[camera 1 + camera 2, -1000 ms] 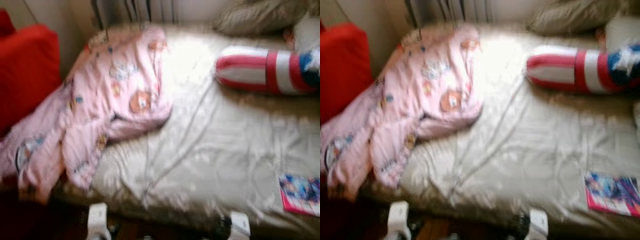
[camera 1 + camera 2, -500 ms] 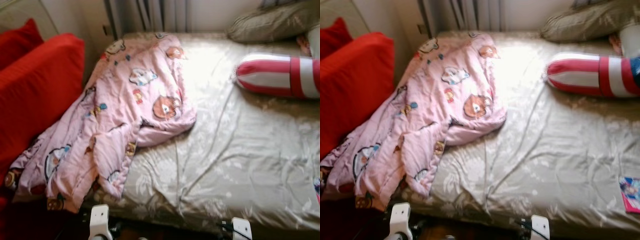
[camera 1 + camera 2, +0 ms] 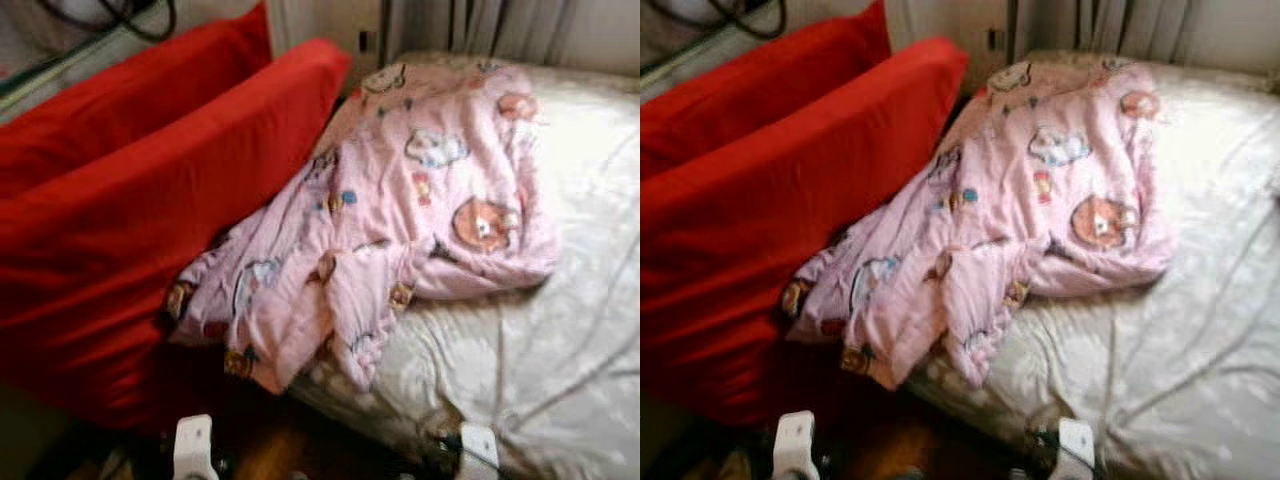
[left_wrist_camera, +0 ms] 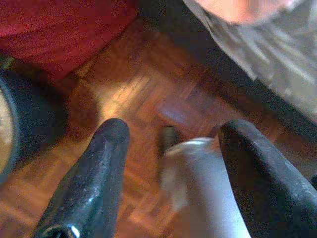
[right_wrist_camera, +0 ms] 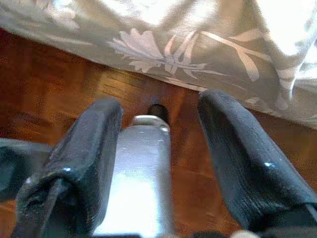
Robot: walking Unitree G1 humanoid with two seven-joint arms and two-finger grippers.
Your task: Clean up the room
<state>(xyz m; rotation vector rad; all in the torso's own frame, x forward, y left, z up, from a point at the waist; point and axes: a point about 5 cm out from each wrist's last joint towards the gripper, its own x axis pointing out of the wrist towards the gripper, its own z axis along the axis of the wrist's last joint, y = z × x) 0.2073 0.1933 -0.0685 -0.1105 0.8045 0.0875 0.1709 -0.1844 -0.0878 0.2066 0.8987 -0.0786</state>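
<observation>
Both arms hang low, pointed down at the wood floor [image 4: 124, 124] by the bed's near edge. Left hand [image 4: 171, 163] over bare parquet, fingers spread apart, holding nothing. Right hand [image 5: 158, 163] just off the hanging floral bedsheet [image 5: 198, 44], fingers likewise parted, empty, touching nothing.

Pink blanket [image 3: 400, 230] with cartoon prints lies crumpled on the bed's [image 3: 560, 350] left part, one end spilling over the edge toward the floor and against the red cushion [image 3: 130, 230]. A second red cushion [image 3: 130, 100] stands behind the first. Curtains [image 3: 490, 25] behind the bed's far side. Picture somewhat blurred.
</observation>
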